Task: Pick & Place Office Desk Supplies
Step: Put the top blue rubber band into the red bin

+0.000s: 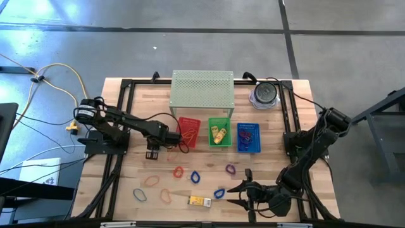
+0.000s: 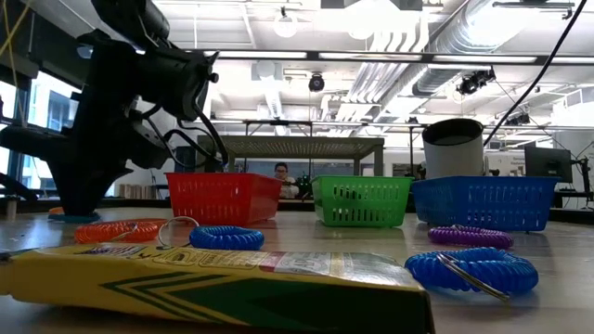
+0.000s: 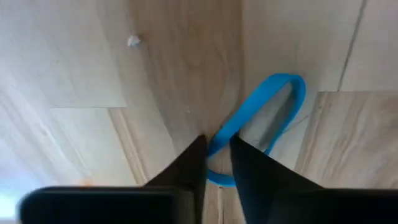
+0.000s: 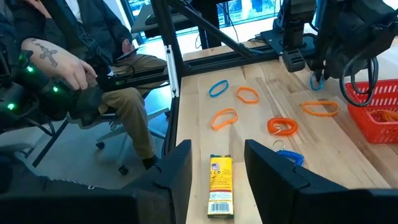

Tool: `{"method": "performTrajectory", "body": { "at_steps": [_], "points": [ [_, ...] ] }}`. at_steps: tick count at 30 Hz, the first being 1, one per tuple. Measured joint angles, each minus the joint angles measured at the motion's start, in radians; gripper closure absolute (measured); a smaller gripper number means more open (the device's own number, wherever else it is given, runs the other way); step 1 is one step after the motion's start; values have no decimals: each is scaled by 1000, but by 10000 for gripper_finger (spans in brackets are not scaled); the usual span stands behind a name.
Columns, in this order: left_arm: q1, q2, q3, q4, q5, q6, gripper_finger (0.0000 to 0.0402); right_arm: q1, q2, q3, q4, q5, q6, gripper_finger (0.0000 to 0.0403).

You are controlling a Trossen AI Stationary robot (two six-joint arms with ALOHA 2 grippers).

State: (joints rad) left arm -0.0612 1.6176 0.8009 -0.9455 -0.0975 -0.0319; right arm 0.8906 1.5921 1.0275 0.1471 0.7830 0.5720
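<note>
Listing by size: desk [image 1: 126, 183], wooden. Red basket [image 1: 188, 131], green basket [image 1: 219, 132], blue basket [image 1: 249, 137] in a row. Yellow box [image 1: 199, 201], rigid, near the front edge, lies beyond the spread fingers of the right end effector [image 4: 216, 165], ungripped. Left end effector [image 3: 217, 158] is closing on a blue rubber band [image 3: 261, 118], light, limp; pinch one strand. Loose bands lie nearby.
</note>
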Motion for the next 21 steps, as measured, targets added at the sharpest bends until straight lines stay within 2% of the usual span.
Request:
{"method": "performTrajectory", "body": {
  "at_steps": [3,5,21],
  "points": [
    [0,0,0,0,3,54,384,0,0,0,0,-1,0,268],
    [-1,0,-1,-1,1,79,395,1,0,0,0,-1,0,268],
    [-74,2,7,-15,-49,80,401,13,0,0,0,-1,4,268]
  ]
}}
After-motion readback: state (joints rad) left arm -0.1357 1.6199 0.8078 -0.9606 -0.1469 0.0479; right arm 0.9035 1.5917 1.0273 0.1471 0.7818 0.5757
